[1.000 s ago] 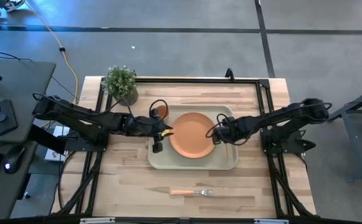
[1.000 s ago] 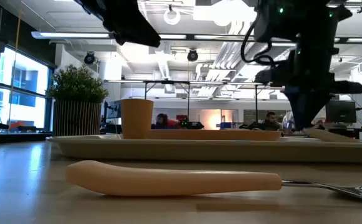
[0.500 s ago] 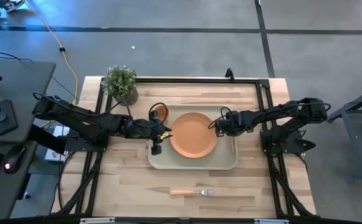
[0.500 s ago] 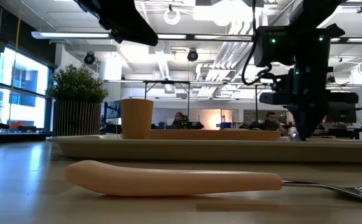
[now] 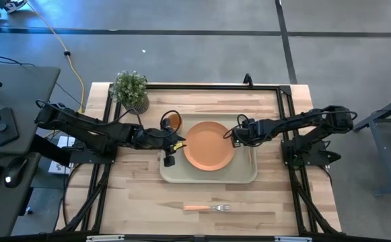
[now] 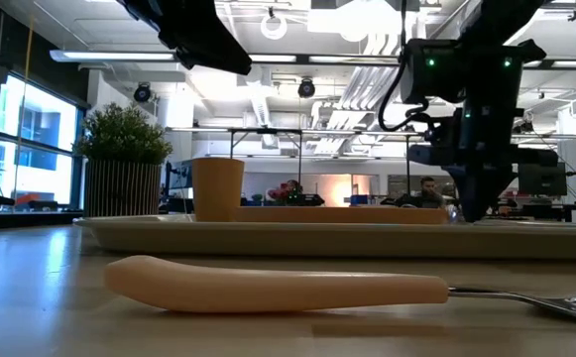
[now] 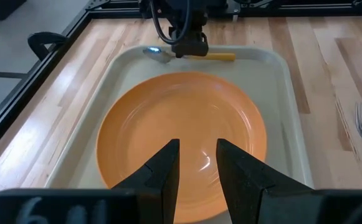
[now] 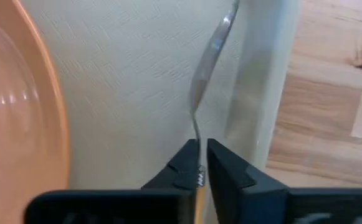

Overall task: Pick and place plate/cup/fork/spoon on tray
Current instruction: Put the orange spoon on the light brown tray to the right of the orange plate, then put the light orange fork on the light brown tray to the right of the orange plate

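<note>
The orange plate (image 5: 208, 145) lies in the middle of the beige-green tray (image 5: 208, 180). The orange cup (image 5: 173, 121) stands upright in the tray's far left corner. The spoon (image 5: 252, 153) lies flat in the tray along its right rim. My right gripper (image 5: 233, 136) stands over the spoon's neck, its fingers almost together around it. My left gripper (image 7: 198, 163) is open and empty above the plate's left edge. The fork (image 5: 207, 208) lies on the bare table near the front edge. My right gripper has the spoon's thin silver neck (image 8: 195, 127) between its two fingertips, where the neck meets the orange handle. The fingers come from above, pointing down, and stand across the spoon. The spoon lies flat on the tray floor beside the right rim (image 8: 255, 74).
A potted green plant (image 5: 130, 89) stands at the table's far left, beyond the tray. A black frame runs along the table's edges. Bare wood lies around the fork in front of the tray.
My right gripper has gone a little toward the table's far edge and down, with the spoon. The spoon's handle, which stood tilted above the tray's rim, has come down and now lies flat in the tray.
</note>
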Action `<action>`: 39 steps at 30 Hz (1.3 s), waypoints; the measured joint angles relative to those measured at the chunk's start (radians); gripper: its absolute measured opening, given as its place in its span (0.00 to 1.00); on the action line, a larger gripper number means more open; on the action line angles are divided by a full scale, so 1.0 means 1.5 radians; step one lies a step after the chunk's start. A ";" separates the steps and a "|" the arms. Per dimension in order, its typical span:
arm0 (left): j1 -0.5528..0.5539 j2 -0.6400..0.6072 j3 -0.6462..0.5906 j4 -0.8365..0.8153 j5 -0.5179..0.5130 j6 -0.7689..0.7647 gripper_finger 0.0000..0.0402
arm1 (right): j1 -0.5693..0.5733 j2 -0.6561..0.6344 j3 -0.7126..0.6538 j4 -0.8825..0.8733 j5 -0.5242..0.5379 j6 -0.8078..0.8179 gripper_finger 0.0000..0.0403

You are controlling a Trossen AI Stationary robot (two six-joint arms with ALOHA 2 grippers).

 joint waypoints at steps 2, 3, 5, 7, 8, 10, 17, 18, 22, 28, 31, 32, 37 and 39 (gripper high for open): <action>0.000 0.000 0.000 0.000 0.000 0.000 0.24 | 0.001 0.000 0.000 -0.002 0.000 -0.006 0.13; 0.000 0.000 0.000 0.000 0.000 0.000 0.24 | 0.001 0.000 0.000 -0.001 -0.001 -0.007 0.17; 0.000 0.000 0.000 0.000 0.000 -0.001 0.24 | 0.002 0.000 0.000 0.004 -0.006 -0.007 0.24; 0.000 0.000 0.000 0.000 0.000 -0.001 0.24 | 0.007 0.000 0.000 0.023 -0.009 -0.017 0.30; 0.000 0.000 0.000 0.000 0.000 -0.001 0.24 | 0.012 0.000 0.000 0.035 -0.012 -0.029 0.32; 0.000 0.000 0.000 0.000 0.000 -0.001 0.24 | 0.023 0.000 0.000 0.057 -0.015 -0.042 0.34; 0.000 0.000 -0.001 0.000 0.000 0.000 0.24 | 0.037 0.000 0.000 0.064 0.003 -0.028 0.34; 0.000 0.000 -0.001 0.000 0.000 0.002 0.24 | 0.041 0.000 0.000 0.076 0.000 -0.024 0.33; 0.000 0.001 -0.001 -0.001 -0.009 0.015 0.24 | 0.070 0.000 0.000 0.139 0.021 -0.019 0.31; -0.001 0.001 -0.001 -0.008 -0.010 0.015 0.24 | 0.102 0.005 0.000 0.149 0.097 -0.041 0.25; -0.001 0.001 -0.001 -0.009 -0.010 0.016 0.24 | 0.120 0.018 0.000 0.183 0.106 -0.108 0.22; -0.001 0.001 -0.001 -0.010 -0.010 0.016 0.24 | 0.122 0.022 0.000 0.188 0.106 -0.111 0.22; -0.001 0.001 -0.001 -0.013 -0.011 0.017 0.24 | 0.127 0.033 0.000 0.177 0.126 -0.101 0.21; 0.000 0.001 -0.001 -0.014 -0.012 0.017 0.24 | 0.127 0.033 0.000 0.166 0.136 -0.099 0.21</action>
